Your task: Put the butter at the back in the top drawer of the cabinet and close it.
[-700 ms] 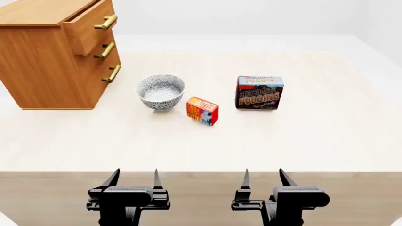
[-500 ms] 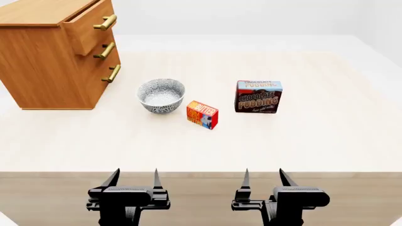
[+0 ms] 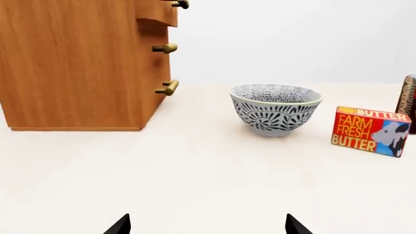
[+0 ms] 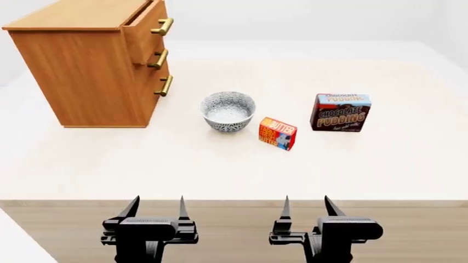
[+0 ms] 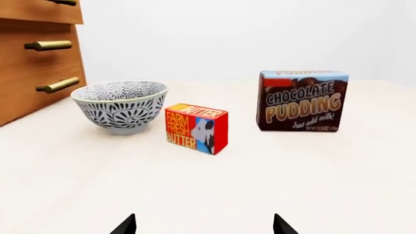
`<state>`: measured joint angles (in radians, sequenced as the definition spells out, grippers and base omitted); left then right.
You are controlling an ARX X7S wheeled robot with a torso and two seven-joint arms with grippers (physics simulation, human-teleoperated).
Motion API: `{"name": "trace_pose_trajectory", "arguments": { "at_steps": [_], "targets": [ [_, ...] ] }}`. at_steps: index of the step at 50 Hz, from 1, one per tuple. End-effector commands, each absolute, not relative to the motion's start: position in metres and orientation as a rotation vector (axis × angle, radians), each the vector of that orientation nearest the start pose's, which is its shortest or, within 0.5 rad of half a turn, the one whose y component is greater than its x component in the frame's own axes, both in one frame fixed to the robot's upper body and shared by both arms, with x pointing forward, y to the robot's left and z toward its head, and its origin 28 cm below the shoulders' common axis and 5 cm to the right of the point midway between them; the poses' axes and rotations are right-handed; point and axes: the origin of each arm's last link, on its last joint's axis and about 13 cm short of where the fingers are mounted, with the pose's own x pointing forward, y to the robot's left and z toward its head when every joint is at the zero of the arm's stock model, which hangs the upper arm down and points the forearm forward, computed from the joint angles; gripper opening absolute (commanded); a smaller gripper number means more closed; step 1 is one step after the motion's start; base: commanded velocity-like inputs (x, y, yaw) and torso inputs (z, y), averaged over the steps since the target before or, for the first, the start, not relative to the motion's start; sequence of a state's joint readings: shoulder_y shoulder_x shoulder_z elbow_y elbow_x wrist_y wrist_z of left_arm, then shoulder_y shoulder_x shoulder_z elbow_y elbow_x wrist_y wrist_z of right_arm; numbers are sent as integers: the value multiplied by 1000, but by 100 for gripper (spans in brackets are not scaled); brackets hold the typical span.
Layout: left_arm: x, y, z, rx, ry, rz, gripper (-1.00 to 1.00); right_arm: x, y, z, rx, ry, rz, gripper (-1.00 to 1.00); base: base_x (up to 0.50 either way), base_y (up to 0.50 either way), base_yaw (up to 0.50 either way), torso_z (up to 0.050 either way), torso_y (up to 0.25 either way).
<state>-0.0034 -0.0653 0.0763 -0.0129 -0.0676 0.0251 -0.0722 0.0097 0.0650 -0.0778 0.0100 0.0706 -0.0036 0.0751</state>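
Observation:
The butter (image 4: 278, 133), a small red and orange box, stands on the table between a bowl and a pudding box; it also shows in the wrist views as the butter (image 3: 370, 130) and the butter (image 5: 195, 127). The wooden cabinet (image 4: 87, 71) stands at the far left. Its top drawer (image 4: 146, 24) sticks out a little, brass handle to the front. My left gripper (image 4: 158, 204) and right gripper (image 4: 306, 204) hover open at the table's near edge, well short of the butter. Nothing lies between the jaws of the left gripper (image 3: 206, 225) or the right gripper (image 5: 203, 225).
A patterned grey bowl (image 4: 228, 111) sits just left of the butter, between it and the cabinet. A dark Chocolate Pudding box (image 4: 340, 112) stands upright to the butter's right. The two lower drawers (image 4: 157, 71) are shut.
The head view has shifted: cabinet, bowl, butter and pudding box all lie further right in the picture than before. Both grippers keep their places and stay open.

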Motion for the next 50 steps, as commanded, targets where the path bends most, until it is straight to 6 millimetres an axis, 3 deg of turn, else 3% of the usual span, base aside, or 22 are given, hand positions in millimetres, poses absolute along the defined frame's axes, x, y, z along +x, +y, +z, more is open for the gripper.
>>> {"name": "trace_pose_trajectory", "arguments": {
  "at_steps": [1,9,22,34,50],
  "targets": [
    [211,206,12,-2,-15,-6,100,212,-96,12,6,4,5,100,0,500,0,0,0],
    [210,206,12,-3,-21,-9,100,212,-96,13,8,3,6,100,0,462,0,0,0],
    [209,207,13,-19,-27,7,100,211,-97,15,27,-2,-7,100,0,0,0,15,0],
    [202,209,38,12,-41,-13,100,199,-100,51,34,-61,7,100,0,0,0,50,0],
    [197,211,94,24,-84,-26,100,191,-98,109,20,-128,78,100,0,0,0,50,0]
  ]
}}
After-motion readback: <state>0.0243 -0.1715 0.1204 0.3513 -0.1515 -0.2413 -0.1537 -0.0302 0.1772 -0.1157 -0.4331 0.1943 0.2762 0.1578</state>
